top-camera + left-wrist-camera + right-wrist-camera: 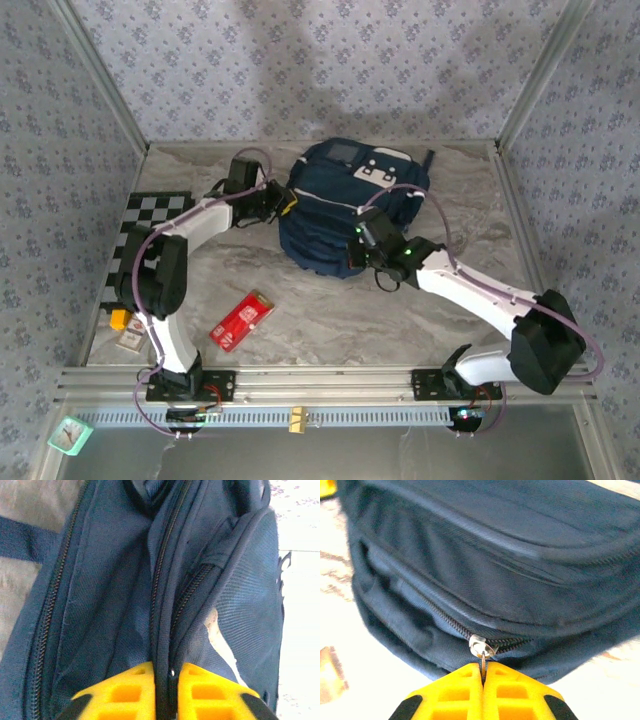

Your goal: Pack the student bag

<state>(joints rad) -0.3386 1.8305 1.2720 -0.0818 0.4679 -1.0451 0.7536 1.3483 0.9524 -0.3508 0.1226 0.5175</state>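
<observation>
Right tool [483, 672] clenched on zip pull [482, 651] at bag [330, 195] 5 o'clock, left tool [170, 674] pinching 9 o'clock seam [161, 595]; off-line tug could slip the pull.

Navy student bag [330, 225] on a beige, grey-veined marble-pattern table [400, 320].
White patch and trim on the bag, silvery zip pull [482, 646], yellow fingers [460, 695] (black at the edges), black-and-white chequered mat [145, 210], red packet [241, 320] with perhaps white print, blue-grey floral walls [300, 60].
</observation>
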